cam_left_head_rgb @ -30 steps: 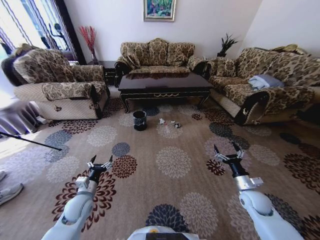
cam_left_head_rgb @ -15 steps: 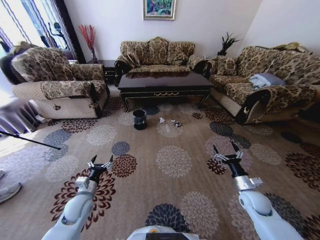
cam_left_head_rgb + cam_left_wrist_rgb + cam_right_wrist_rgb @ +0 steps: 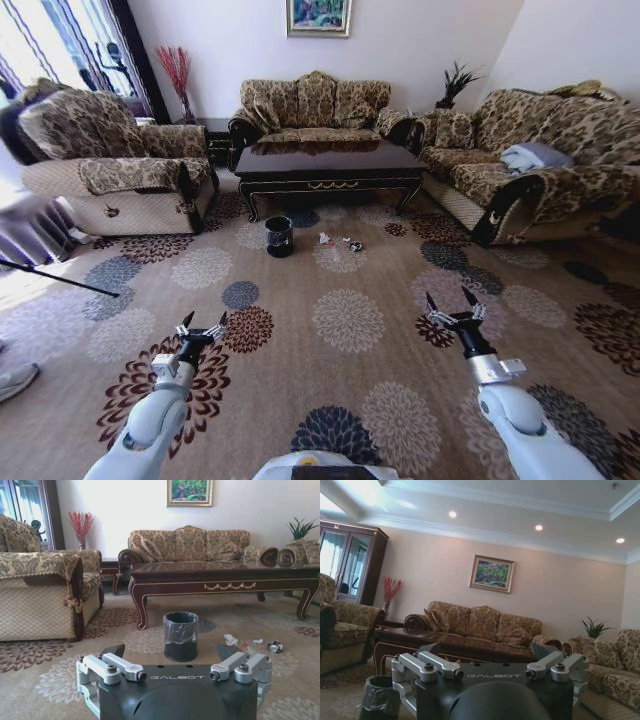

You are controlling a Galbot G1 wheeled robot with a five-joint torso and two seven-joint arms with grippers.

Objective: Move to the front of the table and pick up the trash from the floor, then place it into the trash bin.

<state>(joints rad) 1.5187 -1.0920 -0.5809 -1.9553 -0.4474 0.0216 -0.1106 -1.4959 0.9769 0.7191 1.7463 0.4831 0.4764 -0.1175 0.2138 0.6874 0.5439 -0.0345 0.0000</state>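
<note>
The trash (image 3: 340, 243) lies on the floor (image 3: 345, 325) just off the table's front edge, toward its middle: from the left wrist camera I count two white paper wads, one small reddish scrap between them, and one silvery can lying on its side at the end of the line farthest from the bin. One trash bin (image 3: 279, 237), black with a liner over its rim, stands upright on the carpet beside the litter, near the table's front left leg and apart from it. The table (image 3: 328, 166) is one long dark piece with gold trim, its glossy top reflecting the sofa (image 3: 313, 105) behind its far edge. I see three upholstered seats around it: that sofa, an armchair (image 3: 112, 165) off its left end, and a second sofa (image 3: 530, 165) off its right end.

My left gripper (image 3: 202, 330) hangs over the carpet well short of the litter, its two fingers spread wide with nothing between them. My right gripper (image 3: 451, 306) hangs a little higher on the other side, fingers likewise spread and holding nothing. One framed picture (image 3: 318, 19) hangs on the back wall.
</note>
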